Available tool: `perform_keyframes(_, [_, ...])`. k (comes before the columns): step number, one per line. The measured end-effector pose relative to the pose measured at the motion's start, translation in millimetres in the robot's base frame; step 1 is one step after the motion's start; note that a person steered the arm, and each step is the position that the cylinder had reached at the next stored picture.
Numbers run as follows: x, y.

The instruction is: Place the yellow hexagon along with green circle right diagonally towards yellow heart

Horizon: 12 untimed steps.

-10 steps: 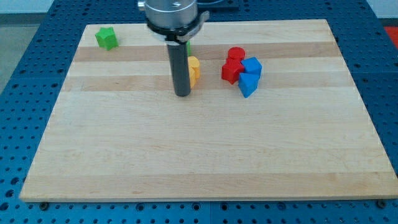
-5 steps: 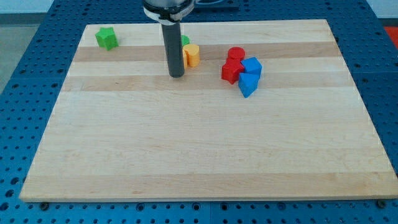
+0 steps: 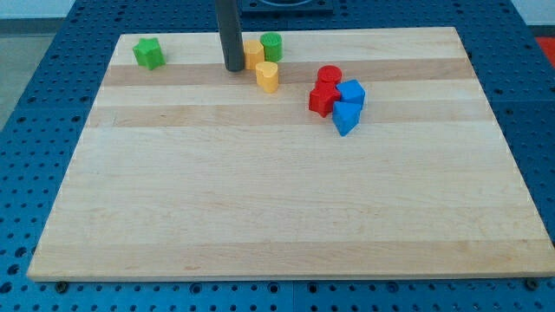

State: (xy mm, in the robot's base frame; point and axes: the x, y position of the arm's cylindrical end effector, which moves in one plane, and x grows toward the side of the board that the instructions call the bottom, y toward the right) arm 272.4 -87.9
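Observation:
The yellow hexagon (image 3: 252, 54) sits near the view's top, touching the green circle (image 3: 272, 46) on its right. The yellow heart (image 3: 268, 76) lies just below and to the right of the hexagon. My tip (image 3: 234, 68) stands right at the hexagon's left side, close to or touching it. The rod rises out of the view's top.
A green star (image 3: 148, 53) lies at the top left of the wooden board (image 3: 277, 217). A cluster at the right holds a red circle (image 3: 329, 75), a red block (image 3: 323, 99), and two blue blocks (image 3: 351, 92) (image 3: 345, 116).
My tip has moved toward the view's top and a little left, from below the yellow heart to the left of the hexagon. The hexagon and green circle now show.

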Motion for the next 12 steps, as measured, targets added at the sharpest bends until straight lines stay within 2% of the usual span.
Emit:
perform_keyframes(3, [-34.5,-6.7])
perform_keyframes(5, [-34.7,-6.7])
perform_keyframes(9, [-33.7,54.9])
perform_keyframes(12, [-58.3,59.1])
